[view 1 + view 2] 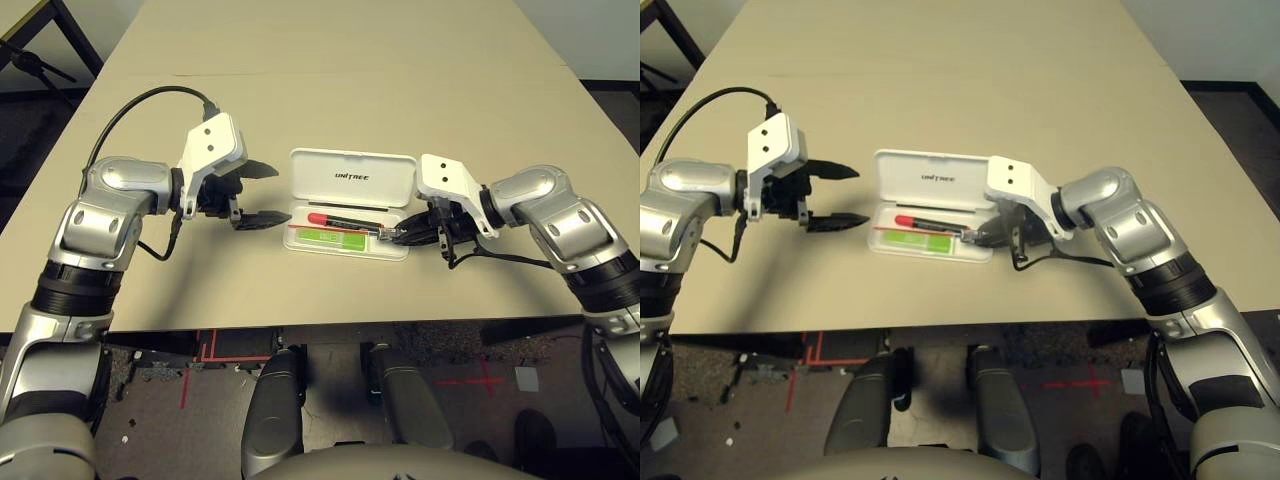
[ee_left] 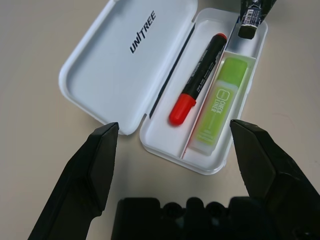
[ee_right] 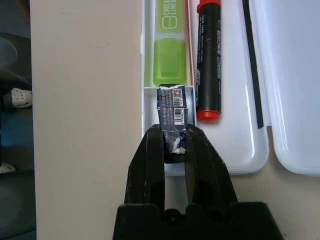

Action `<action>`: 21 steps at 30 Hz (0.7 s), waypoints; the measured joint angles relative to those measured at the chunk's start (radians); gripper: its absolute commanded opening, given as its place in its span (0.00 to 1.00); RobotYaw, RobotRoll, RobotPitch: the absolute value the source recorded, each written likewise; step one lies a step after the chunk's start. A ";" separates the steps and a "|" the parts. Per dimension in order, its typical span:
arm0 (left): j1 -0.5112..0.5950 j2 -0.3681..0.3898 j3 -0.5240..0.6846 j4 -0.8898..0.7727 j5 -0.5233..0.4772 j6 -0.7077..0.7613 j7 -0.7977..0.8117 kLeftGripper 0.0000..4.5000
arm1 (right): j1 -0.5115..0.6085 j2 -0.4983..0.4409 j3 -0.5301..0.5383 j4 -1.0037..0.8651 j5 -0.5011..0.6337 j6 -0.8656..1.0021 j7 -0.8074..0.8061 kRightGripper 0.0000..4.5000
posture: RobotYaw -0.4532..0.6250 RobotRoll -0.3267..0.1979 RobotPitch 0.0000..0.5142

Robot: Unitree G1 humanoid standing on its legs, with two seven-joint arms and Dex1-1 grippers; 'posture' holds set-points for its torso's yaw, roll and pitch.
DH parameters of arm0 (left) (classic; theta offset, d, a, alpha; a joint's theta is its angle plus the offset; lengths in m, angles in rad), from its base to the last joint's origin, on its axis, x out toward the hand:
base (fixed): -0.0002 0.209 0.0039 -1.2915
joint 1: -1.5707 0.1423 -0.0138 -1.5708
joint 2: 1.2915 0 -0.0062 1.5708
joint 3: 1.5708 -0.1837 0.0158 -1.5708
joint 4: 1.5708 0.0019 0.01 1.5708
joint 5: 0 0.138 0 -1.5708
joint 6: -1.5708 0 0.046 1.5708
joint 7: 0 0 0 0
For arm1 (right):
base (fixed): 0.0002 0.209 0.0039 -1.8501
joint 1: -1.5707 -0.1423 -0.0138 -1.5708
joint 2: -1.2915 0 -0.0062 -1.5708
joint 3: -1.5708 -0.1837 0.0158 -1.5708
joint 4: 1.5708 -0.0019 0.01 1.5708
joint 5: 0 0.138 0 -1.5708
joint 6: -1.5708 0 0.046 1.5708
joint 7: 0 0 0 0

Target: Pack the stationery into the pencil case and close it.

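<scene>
The right claw (image 3: 174, 142) grips a small dark block (image 3: 172, 107) over the open pencil case (image 1: 352, 178), beside the marker (image 3: 209, 60) and green bar (image 3: 169, 55). The left claw (image 1: 262, 195) gapes, empty.

Partly hidden and cut-off items

You can't see the near end of the small dark piece (image 3: 172, 117): the right gripper's fingers (image 3: 150, 165) cover it, and its label print is too small to read.

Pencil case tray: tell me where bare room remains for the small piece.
Pencil case tray: the end compartment past the green bar, beside the marker, is free; the right gripper holds the small piece there. The marker's compartment also has bare room beside the marker.
</scene>
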 measured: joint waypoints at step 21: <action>-0.036 0.000 0.006 0.040 0.007 -0.003 0.007 1.00 | 0.000 0.018 -0.005 0.018 0.030 -0.010 0.007 0.99 | 0.44 0.62 0.35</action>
